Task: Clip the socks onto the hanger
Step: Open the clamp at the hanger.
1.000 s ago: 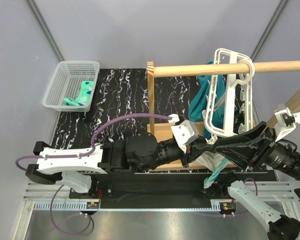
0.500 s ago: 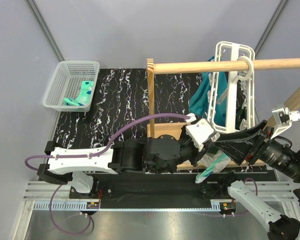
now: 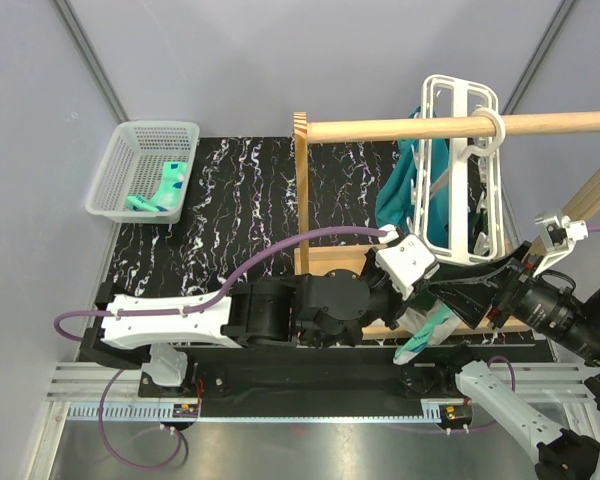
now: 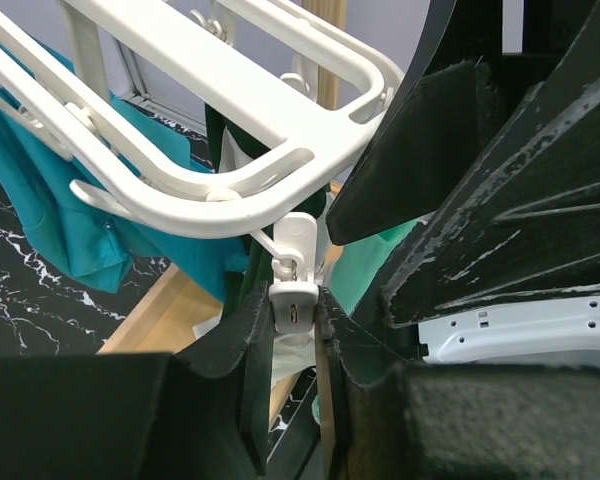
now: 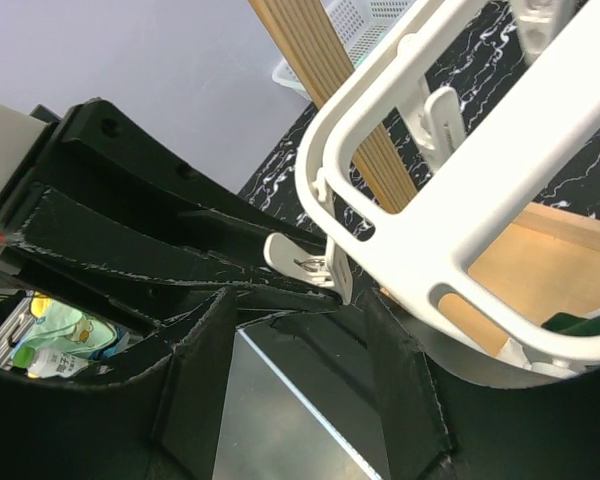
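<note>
The white hanger [image 3: 460, 170] hangs from the wooden rod [image 3: 380, 130]. My left gripper [image 3: 432, 292] reaches its lower edge and is shut on one of its white clips [image 4: 296, 300], squeezing the clip between both fingers. White fabric shows just under that clip, and a mint-green sock [image 3: 425, 338] dangles below; I cannot tell whether the clip bites it. My right gripper [image 3: 470, 295] faces the left one from the right, open, with nothing between its fingers [image 5: 420, 380]. In the right wrist view the same clip [image 5: 315, 262] sits beyond the fingertips under the hanger frame [image 5: 500, 150].
A white mesh basket [image 3: 115, 165] at the back left holds more socks [image 3: 165, 185]. A dark teal garment [image 3: 400, 200] hangs behind the hanger. The rod rests on a wooden post [image 3: 301, 190] and base at mid-table.
My right gripper has opened. The left arm kept its grip on the clip. The hanger swung slightly left, and the sock now hangs free below.
</note>
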`<state>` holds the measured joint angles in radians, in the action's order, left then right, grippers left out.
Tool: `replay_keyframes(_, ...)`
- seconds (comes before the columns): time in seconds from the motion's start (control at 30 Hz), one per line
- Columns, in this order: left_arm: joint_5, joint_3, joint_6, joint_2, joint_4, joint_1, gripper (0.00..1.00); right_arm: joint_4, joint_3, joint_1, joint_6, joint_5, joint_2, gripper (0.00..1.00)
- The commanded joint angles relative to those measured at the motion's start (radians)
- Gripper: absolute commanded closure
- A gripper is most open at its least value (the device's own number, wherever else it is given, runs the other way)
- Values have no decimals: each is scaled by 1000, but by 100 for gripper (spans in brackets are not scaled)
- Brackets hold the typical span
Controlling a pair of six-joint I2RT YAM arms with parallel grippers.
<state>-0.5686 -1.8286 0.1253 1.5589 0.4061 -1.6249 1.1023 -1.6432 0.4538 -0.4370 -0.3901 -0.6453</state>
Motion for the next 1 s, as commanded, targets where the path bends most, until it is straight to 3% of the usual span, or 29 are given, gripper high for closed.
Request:
replay_keyframes(0.0, 16, -63, -7, 3, -24, -27, 100, -36, 25, -3, 17, 91, -51, 39)
replay_keyframes(0.37, 16, -107, -10, 35, 10, -39, 100, -87, 37, -4, -29, 96, -74, 45)
replay_keyframes(0.53, 15, -135, -15, 64, 28, -49, 100, -102, 63, -4, -81, 117, -71, 58)
replay_keyframes(0.97, 1, -138, -32, 78, 16, -53, 100, -125, 140, -4, -163, 129, -53, 48)
